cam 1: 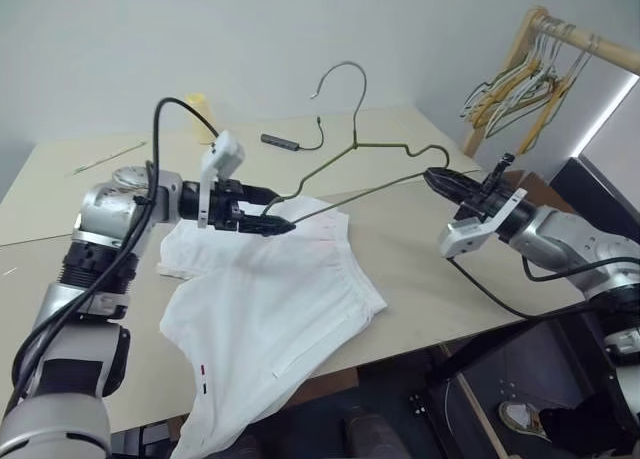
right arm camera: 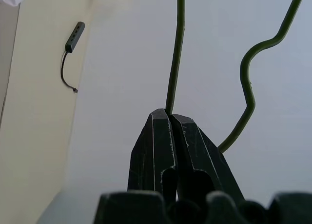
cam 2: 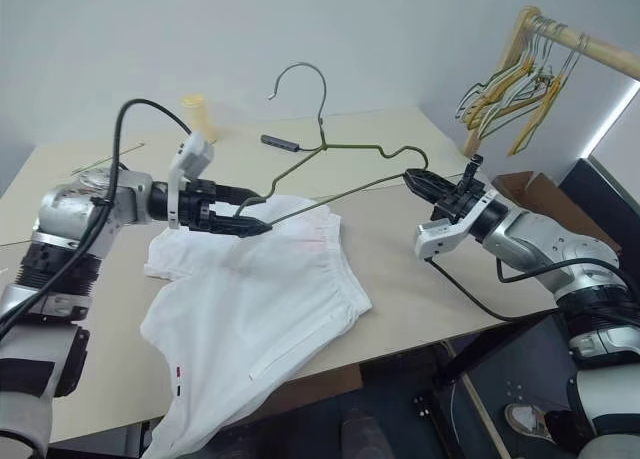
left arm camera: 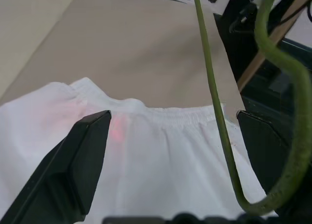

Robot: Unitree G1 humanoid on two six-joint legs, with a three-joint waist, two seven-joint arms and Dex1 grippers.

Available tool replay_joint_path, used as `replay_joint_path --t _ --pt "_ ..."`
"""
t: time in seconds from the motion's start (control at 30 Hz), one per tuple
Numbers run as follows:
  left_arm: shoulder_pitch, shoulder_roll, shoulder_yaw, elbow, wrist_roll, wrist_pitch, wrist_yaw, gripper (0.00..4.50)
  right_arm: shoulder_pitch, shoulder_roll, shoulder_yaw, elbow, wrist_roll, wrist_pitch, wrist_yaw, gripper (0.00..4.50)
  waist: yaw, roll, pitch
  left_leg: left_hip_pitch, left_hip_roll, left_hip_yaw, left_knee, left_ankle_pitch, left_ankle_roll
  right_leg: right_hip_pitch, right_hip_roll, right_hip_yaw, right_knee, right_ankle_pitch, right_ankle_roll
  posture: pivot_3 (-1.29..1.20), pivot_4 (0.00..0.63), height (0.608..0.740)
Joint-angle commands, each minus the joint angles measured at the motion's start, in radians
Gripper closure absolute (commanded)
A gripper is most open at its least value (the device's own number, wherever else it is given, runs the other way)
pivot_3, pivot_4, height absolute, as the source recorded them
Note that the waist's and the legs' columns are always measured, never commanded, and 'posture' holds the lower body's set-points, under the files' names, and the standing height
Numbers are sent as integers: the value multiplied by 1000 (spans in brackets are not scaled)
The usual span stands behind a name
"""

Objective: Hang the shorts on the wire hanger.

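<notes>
The wire hanger [cam 1: 370,164] is held above the tabletop [cam 1: 420,249] in the upper middle of the head view, its hook turned up toward the wall. Its right-hand corner is pinched by the right claw [cam 1: 437,179], whose two black fingers are pressed together on the bottom wire, as is shown plainly in the right wrist view, where the wire rises from between the fingertips [right arm camera: 168,117]. This corner grip appears to be chosen so that the far end of the hanger is left free to be threaded into the garment.

The shorts [cam 1: 270,309] are spread flat in the lower middle of the frame, waistband toward the hanger and one leg hanging over the near edge of the tabletop, where small dark marks are seen near the hem. A faint pink patch is seen by the waistband.

The left claw [cam 1: 280,226] is spread wide at the left corner of the hanger, just above the waistband. In the left wrist view the wire passes between its fingers [left arm camera: 83,155] without being gripped, and the cloth lies beyond. It is judged that the claw is placed there either to steady the wire or to take up the waistband, so that the hanger end can be slid inside the shorts.

At the upper right, other hangers [cam 1: 520,84] are bunched on a wooden rail.
</notes>
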Motion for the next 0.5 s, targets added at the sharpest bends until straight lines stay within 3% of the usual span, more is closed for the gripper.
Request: replay_joint_path --t 0.03,0.07,0.13,0.5 --pt "-24 -5 -18 -34 34 -46 -54 19 -32 0 -16 -39 0 7 16 4500 -3 0 0 0 0 0 0 0 0 0 0 0 0 0 0 -206 0 740" --pt "-25 -14 -22 -36 43 -40 -44 19 -30 1 -18 -47 4 9 24 4500 -3 0 0 0 0 0 0 0 0 0 0 0 0 0 0 -206 0 740" --pt "-27 -31 -20 -31 59 -41 -23 522 -27 3 -22 -61 5 13 35 4500 -3 0 0 1 0 -1 0 0 0 0 0 1 1 0 0 -207 0 740" --pt "-16 -48 -13 -30 116 -60 -30 4067 -13 4 -44 -117 18 52 103 4500 -4 0 0 1 0 -1 0 0 0 0 0 1 1 0 0 -211 0 740"
